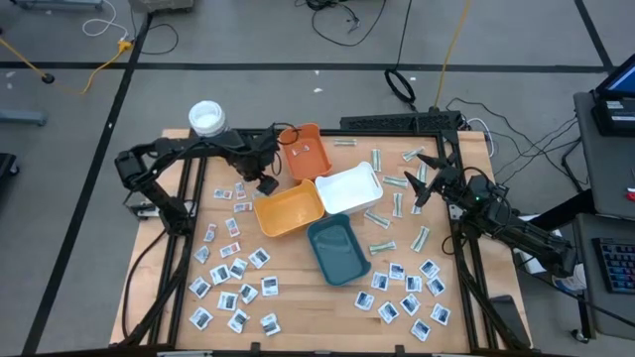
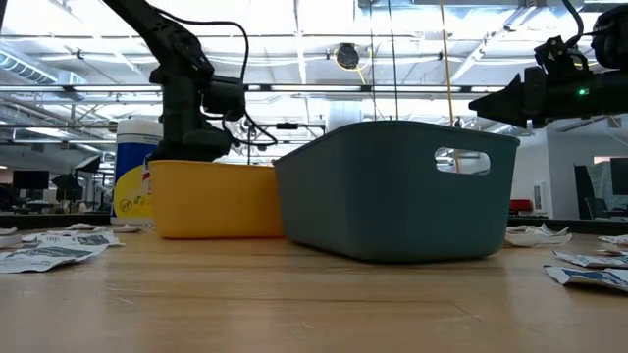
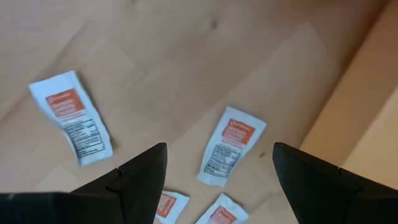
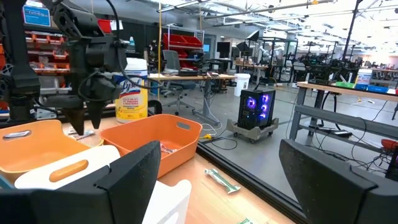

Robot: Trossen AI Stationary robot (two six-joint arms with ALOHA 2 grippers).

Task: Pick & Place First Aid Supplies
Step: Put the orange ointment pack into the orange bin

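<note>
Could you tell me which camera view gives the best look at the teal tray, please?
The high view: it shows the teal tray whole from above, empty, beside the yellow-orange tray and the white tray. The low view shows only its side wall and handle slot. Neither wrist view clearly shows it.

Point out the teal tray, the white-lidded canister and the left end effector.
teal tray (image 1: pixel 338 248): high view, on its bare inside floor.
white-lidded canister (image 1: pixel 206 118): high view, on the middle of its lid.
left end effector (image 1: pixel 268 184): high view, midway between its open fingertips, above the reddish-print packets.
</note>
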